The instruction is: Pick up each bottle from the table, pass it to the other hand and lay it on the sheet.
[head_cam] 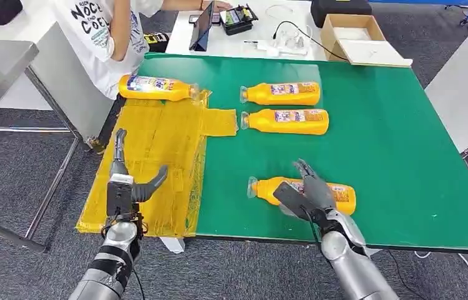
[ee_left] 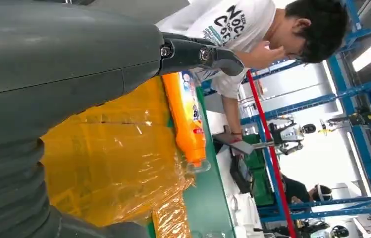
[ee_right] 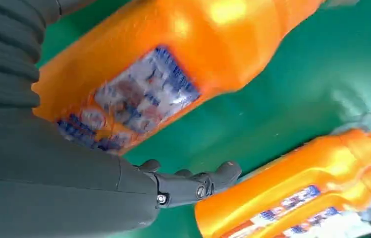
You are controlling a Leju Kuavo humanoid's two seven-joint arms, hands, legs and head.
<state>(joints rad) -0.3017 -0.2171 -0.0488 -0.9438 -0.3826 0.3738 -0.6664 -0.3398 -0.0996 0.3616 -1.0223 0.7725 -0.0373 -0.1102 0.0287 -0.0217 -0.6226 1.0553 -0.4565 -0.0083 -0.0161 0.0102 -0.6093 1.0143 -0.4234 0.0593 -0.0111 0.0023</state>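
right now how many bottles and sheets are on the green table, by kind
orange bottles: 4, one on the yellow sheet, two side by side, one under the right robot hand
yellow sheets: 1
total: 5

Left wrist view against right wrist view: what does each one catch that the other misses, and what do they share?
Left wrist alone: the yellow sheet with one bottle lying along its edge, a person in a white shirt leaning over, and blue racking behind.
Right wrist alone: the near bottle close beside the right hand, its fingers spread and not closed on it, and two more bottles side by side beyond.
Both: the green table, orange bottles, and each view's own grey hand; the left hand holds nothing.
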